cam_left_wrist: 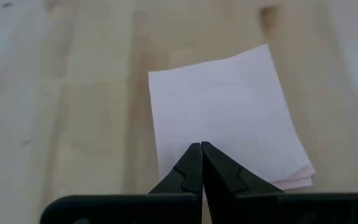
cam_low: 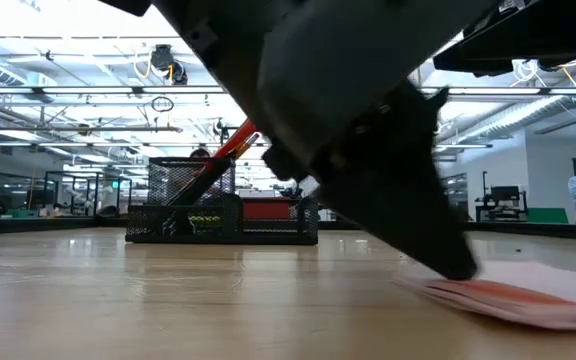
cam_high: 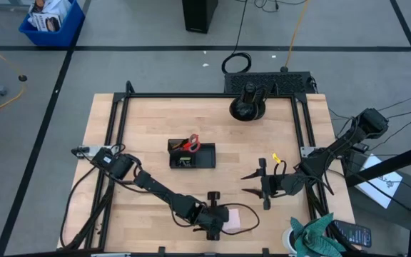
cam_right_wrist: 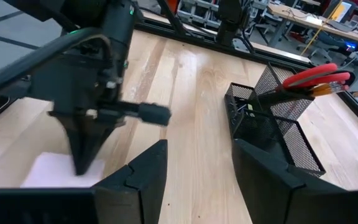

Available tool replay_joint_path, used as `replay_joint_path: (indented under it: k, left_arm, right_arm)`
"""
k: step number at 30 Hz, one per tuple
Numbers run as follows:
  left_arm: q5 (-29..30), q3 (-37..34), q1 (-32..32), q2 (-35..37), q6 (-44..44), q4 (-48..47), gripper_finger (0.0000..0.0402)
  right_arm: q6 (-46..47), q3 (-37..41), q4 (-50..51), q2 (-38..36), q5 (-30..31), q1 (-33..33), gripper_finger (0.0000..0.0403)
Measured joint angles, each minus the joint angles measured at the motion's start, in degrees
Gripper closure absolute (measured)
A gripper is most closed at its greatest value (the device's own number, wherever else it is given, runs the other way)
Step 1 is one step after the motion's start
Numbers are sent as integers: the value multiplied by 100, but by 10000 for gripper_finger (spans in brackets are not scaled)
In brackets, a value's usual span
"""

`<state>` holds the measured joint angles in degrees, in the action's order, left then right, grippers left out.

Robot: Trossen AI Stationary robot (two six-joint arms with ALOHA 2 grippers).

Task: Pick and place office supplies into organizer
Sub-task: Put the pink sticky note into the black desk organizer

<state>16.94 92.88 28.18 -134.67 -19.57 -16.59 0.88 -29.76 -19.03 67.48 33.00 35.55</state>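
The left arm stretches low across the wooden table (cam_high: 155,128) from its left edge toward the near edge, where the left gripper (cam_high: 216,227) bears down on the pink pad (cam_high: 239,218). In the left wrist view its fingers (cam_left_wrist: 190,168) meet tip to tip, closed, with their points resting on the pad's (cam_left_wrist: 222,106) top sheet and nothing held between them. The low view shows the same dark fingertip (cam_low: 448,255) pressed onto the pad (cam_low: 528,290), which lies flat on the table near the front edge, its sheets slightly fanned at one corner.

Near the table's middle, well apart from the pad, stands the black mesh organizer (cam_high: 191,155). Red-handled scissors (cam_high: 190,143) lean out of its taller left compartment, handles up; in the right wrist view an orange pencil (cam_right_wrist: 328,89) pokes out beside the scissors (cam_right_wrist: 316,74). The low view shows the organizer (cam_low: 223,215) standing farther back on the table, scissors (cam_low: 230,145) tilted.

Right of the organizer, the right gripper (cam_high: 252,183) hovers over bare table, pointing toward the left gripper, its fingers partly open and empty. A small yellow piece (cam_high: 275,156) is fixed to the cable loop at that arm's wrist. At the far edge sits a round black stand (cam_high: 247,107). A teal-leaved plant stands in a white pot at the table's near right corner.
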Motion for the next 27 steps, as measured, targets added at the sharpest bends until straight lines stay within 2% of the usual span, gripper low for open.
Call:
replay_joint_path:
  k: [6,10,16,27]
  left_arm:
    - [397,0,0,15,-1,-577,398]
    - [452,0,-11,31,30,-823,393]
    - [548,8,-61,44,-60,-1092,396]
    - [1133,11,-152,50,-110,-1671,393]
  right_arm:
    - [-1,0,11,0,-36,15,232]
    - [-153,0,157,2,-722,15,231]
    - [-371,2,325,5,-1209,20,222]
    - [-457,4,387,136,-1203,105,204]
